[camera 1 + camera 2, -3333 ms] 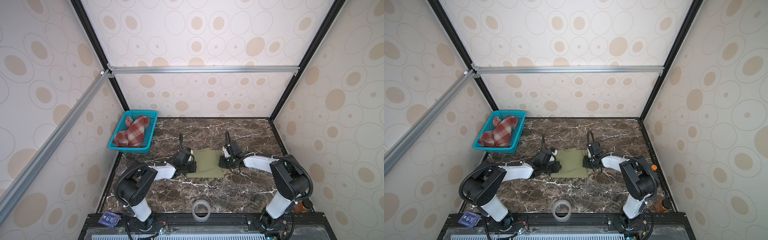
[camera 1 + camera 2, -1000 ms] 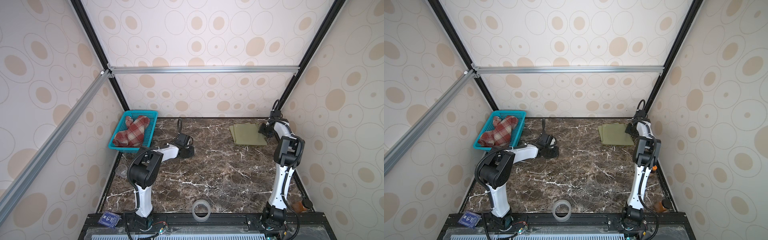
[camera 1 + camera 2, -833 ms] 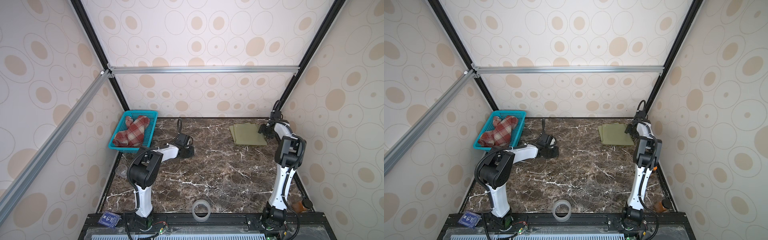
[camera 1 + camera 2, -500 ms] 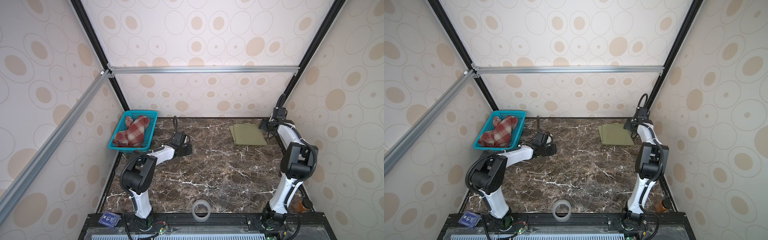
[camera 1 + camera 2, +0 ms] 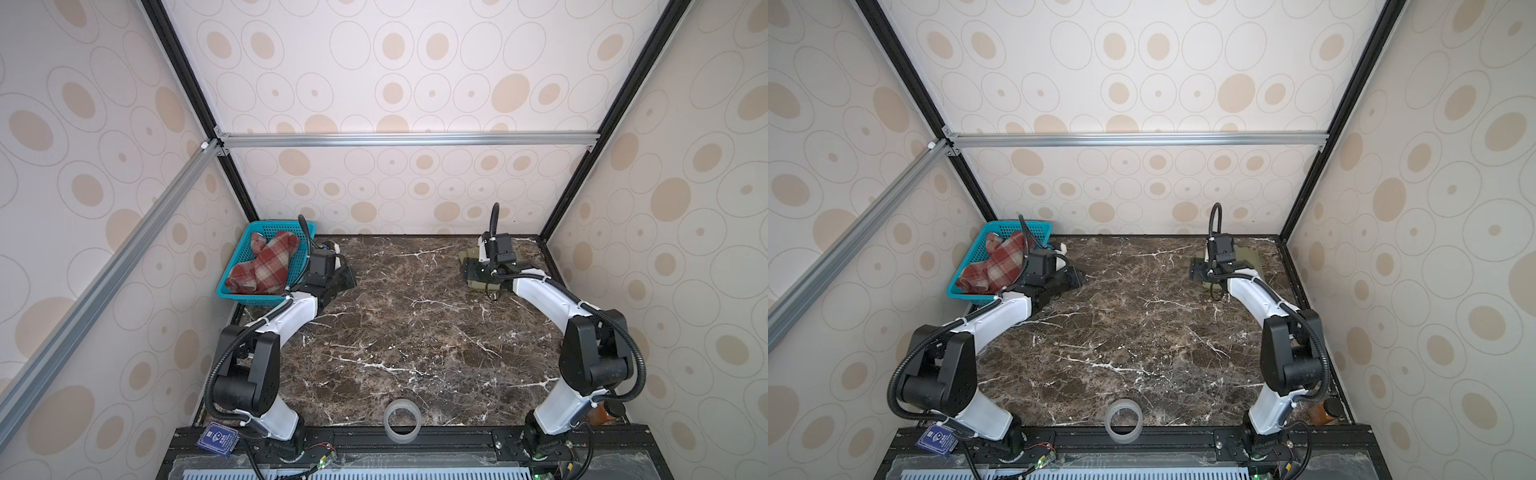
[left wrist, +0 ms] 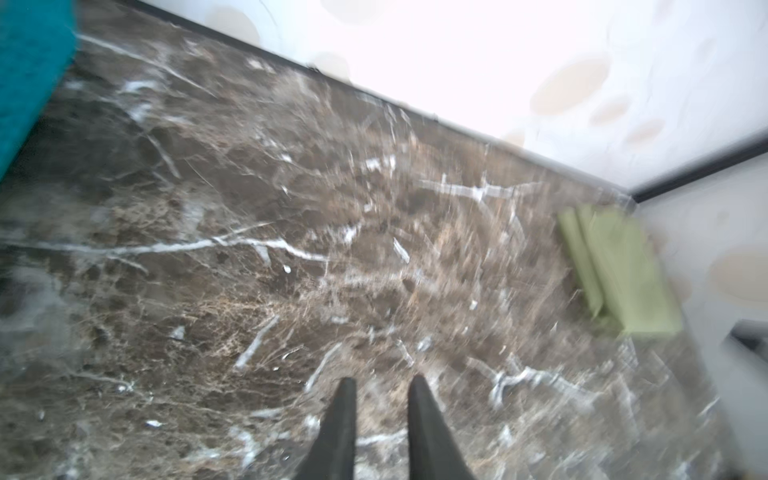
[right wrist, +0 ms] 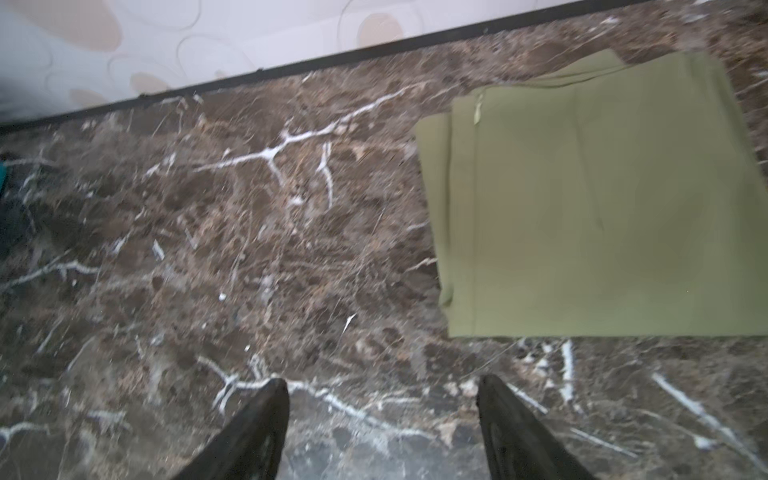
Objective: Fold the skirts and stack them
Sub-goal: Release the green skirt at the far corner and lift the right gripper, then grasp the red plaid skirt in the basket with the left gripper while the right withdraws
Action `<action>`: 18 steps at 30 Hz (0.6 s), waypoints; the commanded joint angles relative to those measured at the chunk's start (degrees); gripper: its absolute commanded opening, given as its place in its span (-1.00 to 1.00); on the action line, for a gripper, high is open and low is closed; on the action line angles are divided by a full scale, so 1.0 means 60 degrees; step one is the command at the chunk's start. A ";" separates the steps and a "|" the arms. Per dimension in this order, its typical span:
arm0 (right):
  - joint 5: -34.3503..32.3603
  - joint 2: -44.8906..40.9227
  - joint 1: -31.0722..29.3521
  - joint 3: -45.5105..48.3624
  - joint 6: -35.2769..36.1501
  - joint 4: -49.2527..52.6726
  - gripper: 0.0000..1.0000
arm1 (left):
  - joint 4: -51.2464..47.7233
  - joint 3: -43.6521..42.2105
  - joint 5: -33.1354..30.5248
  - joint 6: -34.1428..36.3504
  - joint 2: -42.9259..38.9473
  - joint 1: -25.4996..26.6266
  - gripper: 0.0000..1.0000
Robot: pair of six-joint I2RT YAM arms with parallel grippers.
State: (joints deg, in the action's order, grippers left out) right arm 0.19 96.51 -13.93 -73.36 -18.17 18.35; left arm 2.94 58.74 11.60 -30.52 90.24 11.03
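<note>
Both empty, left claw (image 6: pixel 382 380) barely parted, right claw (image 7: pixel 382 380) wide, near folded olive skirt (image 7: pixel 582 208)

The table top (image 5: pixel 415 332) looks like polished stone, dark brown with white veins, and it is a little glossy. The basket (image 5: pixel 272 229) standing on it is teal plastic mesh. Inside the basket, the plaid skirt (image 5: pixel 266 266) is thick woolly cloth, rough and matt. Far across from the basket, the olive-green skirt (image 7: pixel 582 208) is thin, smooth, matt cloth. The bar (image 5: pixel 407 139) high above the basket is bare brushed metal.
</note>
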 commanded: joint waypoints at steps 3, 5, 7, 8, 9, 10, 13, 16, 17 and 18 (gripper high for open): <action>0.0173 -0.1094 -0.0618 0.0605 -0.0433 0.0158 0.48 | -0.0205 0.0319 -0.0239 0.0126 -0.0455 -0.1056 -0.28; 0.0108 -0.1365 -0.0793 0.0787 -0.0586 0.0305 0.48 | -0.0218 0.0342 -0.0001 0.0082 -0.0593 -0.1598 -0.23; 0.0233 -0.1601 -0.0898 0.0939 -0.0581 0.0415 0.47 | -0.0465 0.0582 0.0169 0.0114 -0.0581 -0.2134 -0.13; 0.0129 -0.1732 -0.0969 0.1057 -0.0687 0.0480 0.47 | -0.0629 0.0744 0.0227 0.0107 -0.0533 -0.2426 -0.12; 0.0101 -0.1853 -0.1015 0.1172 -0.0752 0.0500 0.46 | -0.0718 0.0843 0.0290 0.0100 -0.0488 -0.2673 -0.12; 0.0108 -0.1999 -0.1083 0.1336 -0.0742 0.0476 0.46 | -0.0757 0.0906 0.0382 0.0136 -0.0444 -0.2921 -0.11; -0.0043 -0.2402 -0.1213 0.1920 -0.0896 0.0281 0.46 | -0.0968 0.1188 0.0471 0.0267 -0.0282 -0.3598 -0.07; -0.0071 -0.2693 -0.1276 0.2419 -0.1087 0.0098 0.47 | -0.1023 0.1463 0.0715 0.0257 -0.0068 -0.4137 0.00; 0.0024 -0.2759 -0.1291 0.2616 -0.1141 -0.0064 0.47 | -0.1049 0.1597 0.0789 0.0266 0.0020 -0.4279 0.07; 0.0148 -0.2807 -0.1293 0.2806 -0.1218 -0.0257 0.47 | -0.1114 0.1705 0.0759 0.0314 0.0089 -0.4370 0.15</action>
State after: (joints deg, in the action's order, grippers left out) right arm 0.89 81.30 -21.17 -58.72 -23.53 18.39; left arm -1.65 65.60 14.52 -29.93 89.52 -13.76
